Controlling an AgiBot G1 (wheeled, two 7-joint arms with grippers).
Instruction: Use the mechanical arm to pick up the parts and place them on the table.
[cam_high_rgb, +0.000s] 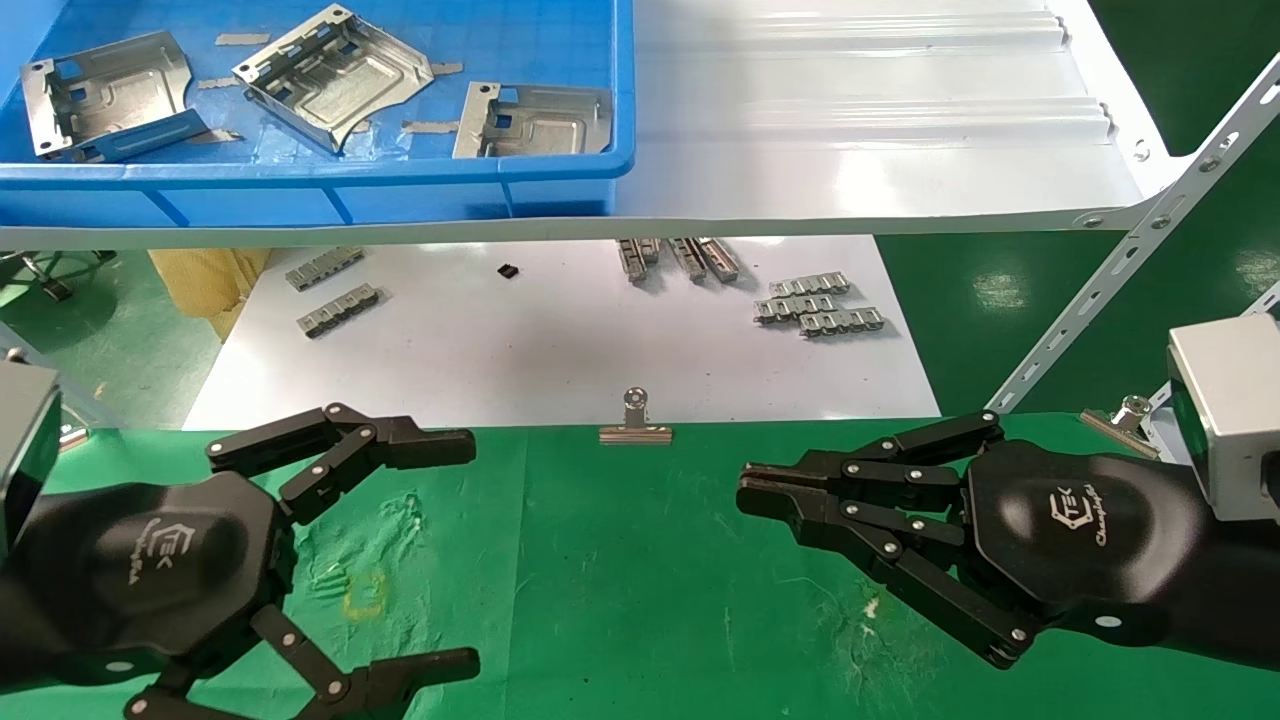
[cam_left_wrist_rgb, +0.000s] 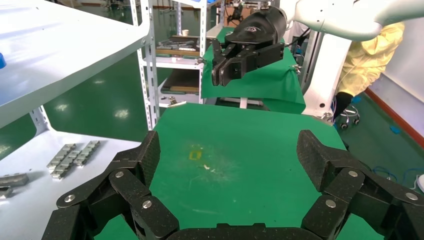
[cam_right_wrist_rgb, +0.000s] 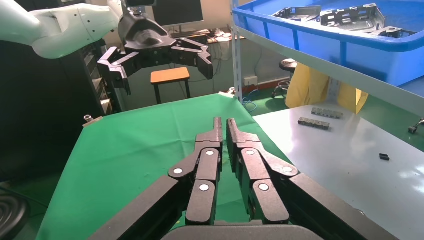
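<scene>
Three silver stamped parts (cam_high_rgb: 105, 95), (cam_high_rgb: 335, 75), (cam_high_rgb: 535, 120) lie in a blue bin (cam_high_rgb: 300, 175) on the white shelf at the upper left; they also show in the right wrist view (cam_right_wrist_rgb: 350, 15). My left gripper (cam_high_rgb: 455, 555) hovers open and empty over the green table cloth (cam_high_rgb: 620, 580), near a yellow square mark (cam_high_rgb: 363, 595). In the left wrist view the left gripper (cam_left_wrist_rgb: 230, 155) stands wide apart above that mark (cam_left_wrist_rgb: 195, 152). My right gripper (cam_high_rgb: 745, 492) is shut and empty over the cloth at the right; its fingers (cam_right_wrist_rgb: 216, 132) lie pressed together.
The glossy white ribbed shelf (cam_high_rgb: 850, 120) overhangs a flat white sheet (cam_high_rgb: 560, 340) with grey notched strips (cam_high_rgb: 335, 310), (cam_high_rgb: 820, 305). Binder clips (cam_high_rgb: 635, 425), (cam_high_rgb: 1120, 418) grip the cloth's far edge. A slotted white strut (cam_high_rgb: 1130, 260) slants at the right.
</scene>
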